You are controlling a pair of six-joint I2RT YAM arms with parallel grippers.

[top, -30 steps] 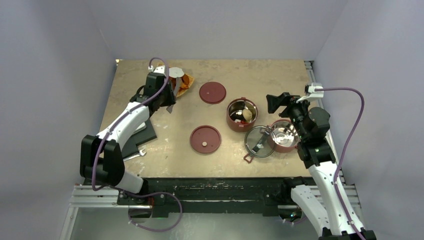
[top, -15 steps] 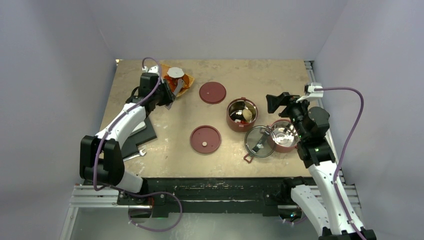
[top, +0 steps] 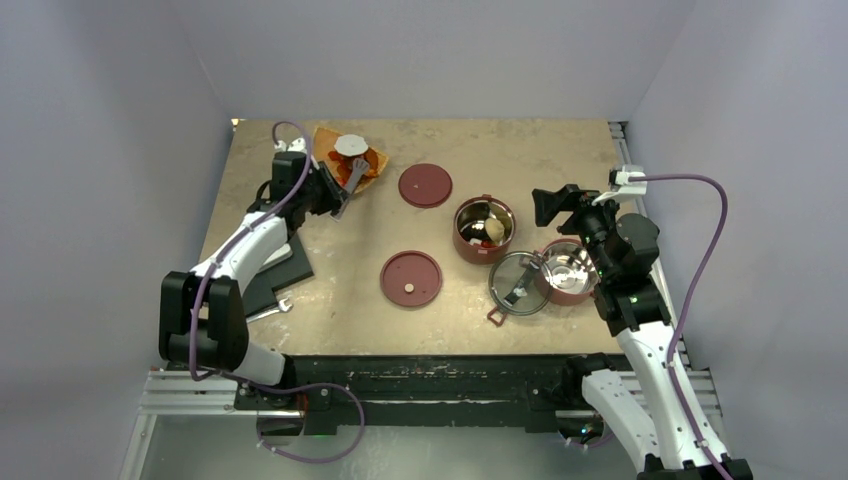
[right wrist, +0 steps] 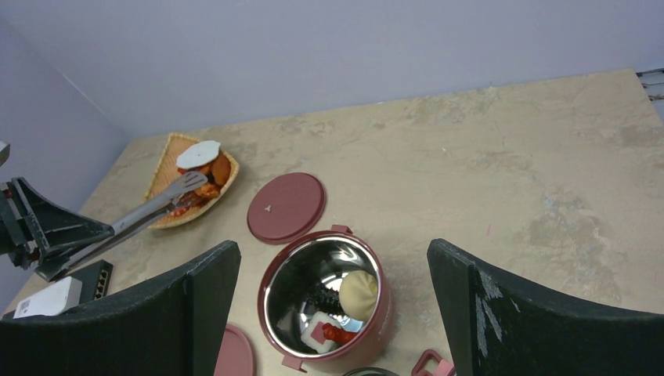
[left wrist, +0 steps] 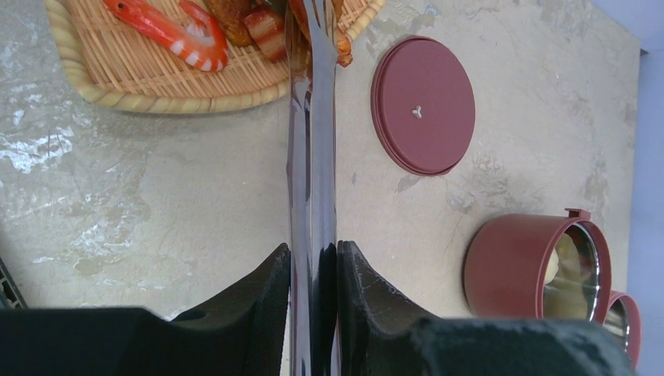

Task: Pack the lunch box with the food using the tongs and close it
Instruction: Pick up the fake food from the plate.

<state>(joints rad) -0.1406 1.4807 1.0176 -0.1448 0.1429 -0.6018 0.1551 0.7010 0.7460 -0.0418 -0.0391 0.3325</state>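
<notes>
1. Compared with a second ago, the left arm is almost where it was. The tongs (left wrist: 312,157) now point over the orange woven tray (left wrist: 156,86), their tips at the food heap below the flat white slice (top: 351,145).
2. The left pincer (left wrist: 313,258) is clamped on the tongs, one finger pressing each side, and the two silvery arms lie almost together.
3. The right arm sits where it was, and the right pincer (top: 552,206) hangs with its fingers wide apart and nothing between them, above the bowls.
4. The lunch box lies in parts: one bowl (top: 484,230) holds a pale round piece (right wrist: 359,291) and small red and dark bits. The second bowl (top: 567,272) stands just beside the clear top lid (top: 513,283). Two dark-red disc lids (top: 425,186) (top: 411,278) lie flat and apart.
5. A shrimp (left wrist: 168,31) lies on the tray.
6. The left wrist view cuts off the tong tips at its top edge, so I cannot tell whether they pinch any food. The right arm covers part of the second bowl.
</notes>
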